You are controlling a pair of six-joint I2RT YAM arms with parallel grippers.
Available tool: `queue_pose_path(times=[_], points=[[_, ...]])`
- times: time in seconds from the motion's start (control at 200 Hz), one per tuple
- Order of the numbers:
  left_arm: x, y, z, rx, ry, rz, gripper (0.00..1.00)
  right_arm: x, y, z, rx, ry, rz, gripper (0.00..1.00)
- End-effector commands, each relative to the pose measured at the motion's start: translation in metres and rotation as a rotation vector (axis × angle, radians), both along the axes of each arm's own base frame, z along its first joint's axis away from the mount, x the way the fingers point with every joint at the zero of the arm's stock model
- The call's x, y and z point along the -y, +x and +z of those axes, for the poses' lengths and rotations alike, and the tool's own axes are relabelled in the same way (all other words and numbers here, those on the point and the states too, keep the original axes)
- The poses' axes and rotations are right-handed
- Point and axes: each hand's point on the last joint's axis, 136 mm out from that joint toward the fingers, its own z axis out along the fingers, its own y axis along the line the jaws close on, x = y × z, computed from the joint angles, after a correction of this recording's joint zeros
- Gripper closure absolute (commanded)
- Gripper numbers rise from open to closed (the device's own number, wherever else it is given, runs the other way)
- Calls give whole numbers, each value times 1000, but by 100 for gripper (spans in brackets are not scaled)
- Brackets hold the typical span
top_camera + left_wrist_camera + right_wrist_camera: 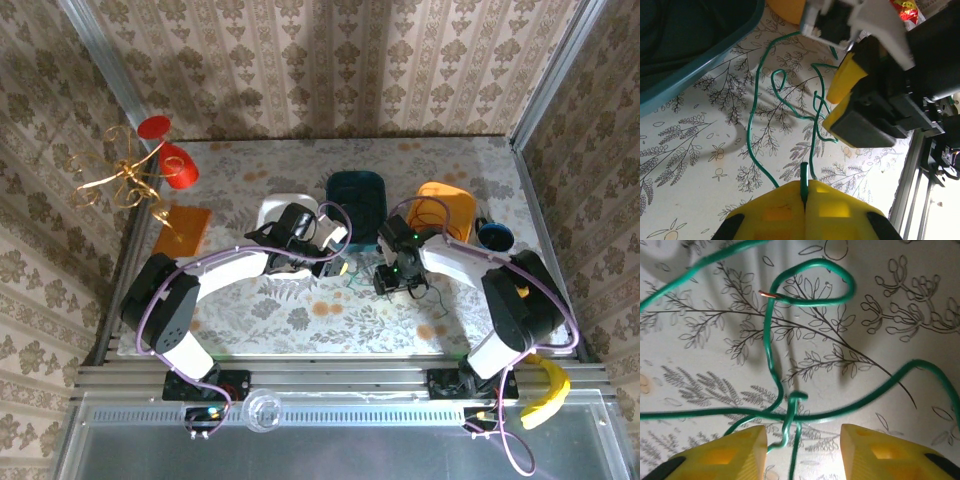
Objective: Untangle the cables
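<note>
The left gripper [804, 196] clamps one end of the green cable [769, 350]. The cable's tangled strands run lengthwise into the gap of the spread right gripper [801, 447].

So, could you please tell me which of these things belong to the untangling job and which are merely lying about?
Job:
green cable
left claw, pinching its end
right claw, open, strands between its fingers

Lying about:
teal bin
white dish
orange bowl
red cup
gold wire ornament
banana
</note>
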Motion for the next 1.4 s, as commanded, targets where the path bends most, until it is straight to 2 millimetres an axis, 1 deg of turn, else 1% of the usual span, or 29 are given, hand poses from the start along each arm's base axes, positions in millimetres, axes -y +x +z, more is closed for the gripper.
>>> queue_pose_path(times=[0.0, 0.08, 0.135, 0.16, 0.235, 0.35, 0.425, 0.48, 0.505, 0.515, 0.54, 0.625, 0.81, 0.895, 0.97, 1.08, 1.15, 1.22, 1.285, 1.39], points=[[1, 0, 14, 12, -24, -8, 100, -9, 13, -1, 26, 19, 10, 68], [-1, 0, 13, 12, -17, -6, 100, -12, 15, 1, 35, 32, 11, 84], [-2, 1, 12, 16, -12, 0, 100, -12, 15, 6, 46, 41, 12, 91], [-3, 1, 12, 18, -10, 2, 100, -12, 15, 8, 49, 42, 12, 92], [-4, 2, 12, 28, -4, 9, 100, -9, 10, 18, 54, 47, 14, 100], [-8, 5, 12, 39, 4, 28, 100, -4, -5, 36, 36, 54, 14, 100], [-9, 6, 10, 41, 9, 33, 100, -2, -13, 52, 28, 86, 7, 100], [-10, 6, 8, 39, 12, 34, 100, 0, -17, 65, 28, 118, -10, 100], [-11, 6, 7, 38, 15, 34, 100, 1, -18, 67, 15, 130, -20, 100], [-11, 6, 6, 37, 18, 35, 100, 1, -17, 75, 34, 146, -24, 100], [-12, 6, 5, 37, 22, 38, 100, 3, -17, 82, 40, 168, -38, 100], [-15, 6, 1, 33, 33, 39, 100, 9, -10, 105, 55, 240, -94, 100], [-27, 4, -9, 29, 68, 50, 100, 28, 13, 151, 100, 414, -248, 100], [-32, 4, -13, 23, 78, 62, 100, 37, 24, 172, 157, 480, -295, 100], [-37, 4, -15, 26, 90, 74, 100, 51, 33, 185, 210, 484, -345, 100], [-48, 7, -15, 40, 105, 105, 100, 77, 42, 195, 308, 385, -417, 100], [-54, 10, -6, 67, 94, 125, 100, 93, 43, 199, 365, 308, -458, 100], [-60, 16, 17, 123, 58, 151, 100, 107, 42, 202, 415, 247, -499, 100], [-70, 28, 47, 192, 3, 207, 100, 120, 40, 203, 451, 195, -547, 100], [-102, 56, 113, 309, -121, 362, 100, 136, 37, 206, 508, 135, -616, 100]])
